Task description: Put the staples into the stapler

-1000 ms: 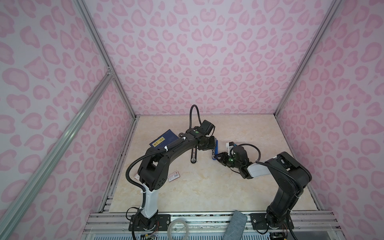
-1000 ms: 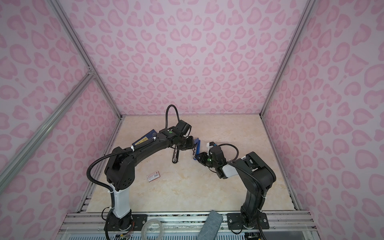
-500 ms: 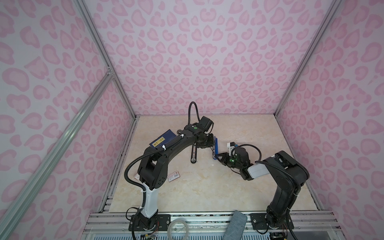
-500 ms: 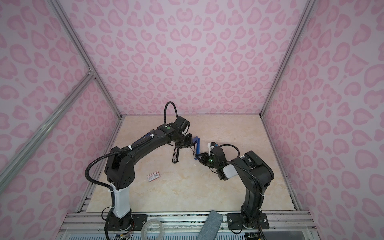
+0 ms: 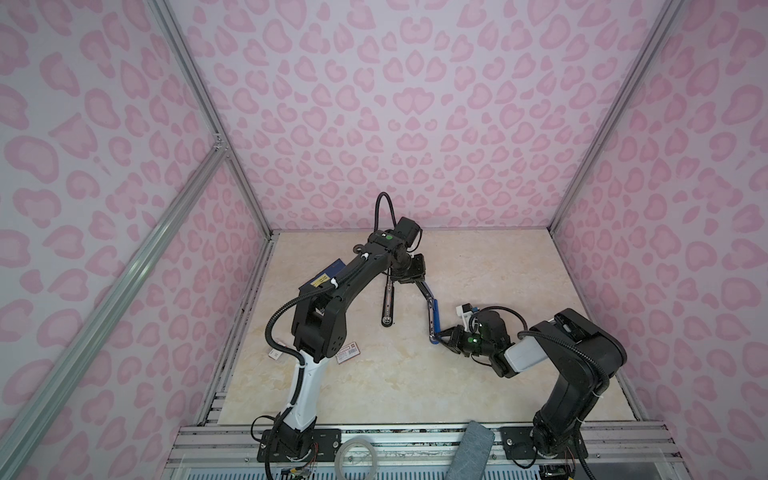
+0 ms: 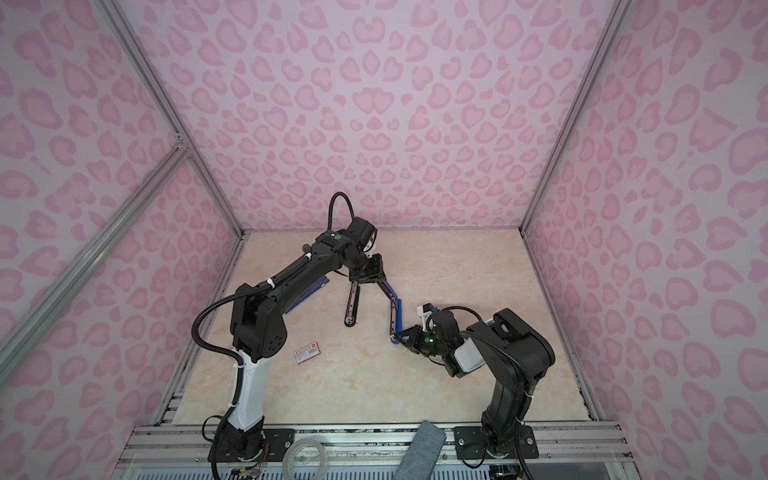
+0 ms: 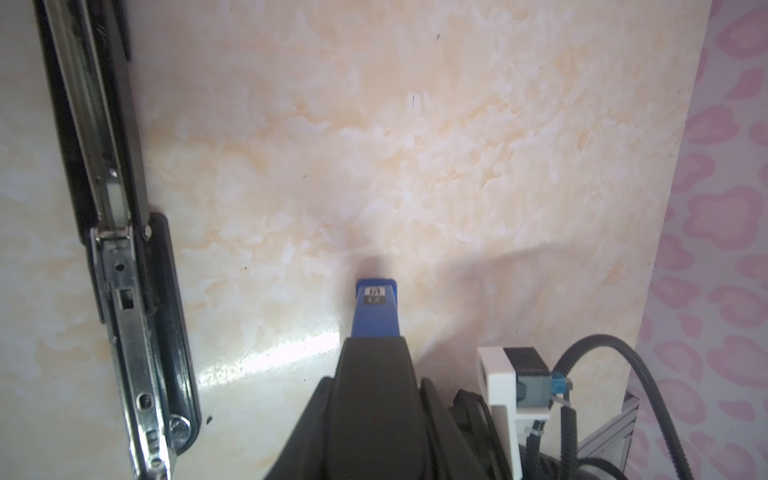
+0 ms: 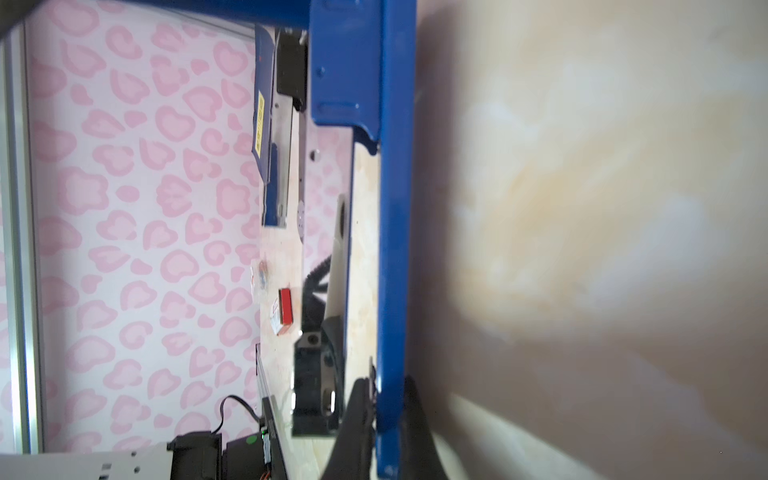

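My left pincer is clamped on the stapler lid, my right pincer pinches the base's front tip, and the open rail points frontward, nearer left.

Bright even light, glare streak on tabletop, right wrist view blurred.

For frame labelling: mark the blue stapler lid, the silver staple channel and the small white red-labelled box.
Blue stapler lid (image 5: pixel 433 320): in a top view, mid-length of its edge.
Silver staple channel (image 7: pixel 135 345): left wrist view, bare metal rail.
Small white red-labelled box (image 6: pixel 307 353): in a top view, label's centre.
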Motion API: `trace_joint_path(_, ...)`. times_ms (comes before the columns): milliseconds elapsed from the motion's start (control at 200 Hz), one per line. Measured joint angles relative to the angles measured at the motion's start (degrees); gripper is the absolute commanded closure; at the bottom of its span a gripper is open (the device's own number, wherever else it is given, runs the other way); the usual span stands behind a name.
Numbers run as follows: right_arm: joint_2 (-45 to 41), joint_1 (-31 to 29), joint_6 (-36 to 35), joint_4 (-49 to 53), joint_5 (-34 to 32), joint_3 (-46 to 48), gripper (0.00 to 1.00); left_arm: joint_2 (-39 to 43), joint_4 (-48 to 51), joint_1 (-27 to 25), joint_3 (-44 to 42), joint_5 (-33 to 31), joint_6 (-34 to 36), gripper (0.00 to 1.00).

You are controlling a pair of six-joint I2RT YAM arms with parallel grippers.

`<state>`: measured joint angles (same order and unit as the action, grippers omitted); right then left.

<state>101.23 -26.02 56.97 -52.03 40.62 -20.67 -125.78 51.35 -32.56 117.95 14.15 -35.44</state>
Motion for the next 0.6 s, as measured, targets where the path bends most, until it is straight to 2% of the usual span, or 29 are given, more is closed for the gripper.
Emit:
trace_joint_path(160, -1.3, 0.0, -2.3, 1.2, 2.1, 1.7, 1.0, -5.5, 2.7, 0.7, 7.4, 1.1, 1.4, 0.97)
trace_joint_path(340, -1.2, 0.0, -2.4, 0.9, 3.3, 2.4, 1.0, -10.5, 3.0, 1.3, 11.9, 2.1, 2.3, 0.97)
trace_joint_path(605, -0.9, -0.1, -2.3, 0.7, 4.7, 2.5, 1.0, -16.8, 2.4, 3.6, 15.8, 5.4, 2.3, 0.89)
